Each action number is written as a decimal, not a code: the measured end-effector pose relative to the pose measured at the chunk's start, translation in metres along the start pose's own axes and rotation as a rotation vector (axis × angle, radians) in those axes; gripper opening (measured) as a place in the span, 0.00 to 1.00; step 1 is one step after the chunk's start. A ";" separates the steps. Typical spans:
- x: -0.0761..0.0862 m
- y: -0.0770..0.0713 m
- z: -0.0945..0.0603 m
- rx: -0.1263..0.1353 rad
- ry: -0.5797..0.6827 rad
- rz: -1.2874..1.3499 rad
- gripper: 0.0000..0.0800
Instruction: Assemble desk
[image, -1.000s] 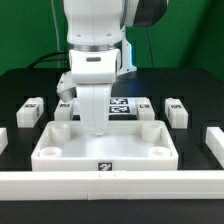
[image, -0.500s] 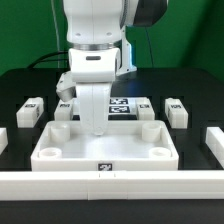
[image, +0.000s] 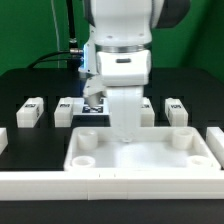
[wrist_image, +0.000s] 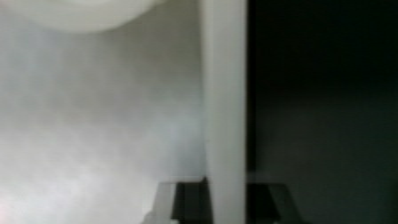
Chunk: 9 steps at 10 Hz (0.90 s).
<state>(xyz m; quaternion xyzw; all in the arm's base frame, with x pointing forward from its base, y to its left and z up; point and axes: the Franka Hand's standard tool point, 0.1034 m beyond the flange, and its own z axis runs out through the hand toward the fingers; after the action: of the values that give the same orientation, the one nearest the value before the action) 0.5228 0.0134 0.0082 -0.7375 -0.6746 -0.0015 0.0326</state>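
Leg blocks occupy the left of the exterior view: one leg (image: 31, 112) at middle left and a second leg (image: 68, 111) just right of it, both on the black worktop (image: 30, 85). Tabletop (image: 155, 150) lies rim-up from lower centre to lower right, just behind the long white rail (image: 110, 188). Arm (image: 120, 60) moves right at centre; its jaws are nearly closed, most likely holding the tabletop by its rear wall. A third leg (image: 176, 110) sits at middle right. The wrist view is too close and blurred to confirm contact. Risk: the jaws have at most a thin wall of the tabletop, so it may skid against the rail, or the tips may ride over the rim.
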 end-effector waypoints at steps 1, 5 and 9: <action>0.009 0.000 0.001 0.000 -0.004 -0.020 0.08; 0.009 0.000 0.001 0.002 -0.016 -0.040 0.08; 0.008 -0.001 0.001 0.003 -0.016 -0.040 0.61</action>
<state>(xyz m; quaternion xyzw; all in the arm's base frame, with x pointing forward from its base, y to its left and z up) 0.5226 0.0219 0.0073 -0.7239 -0.6893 0.0046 0.0283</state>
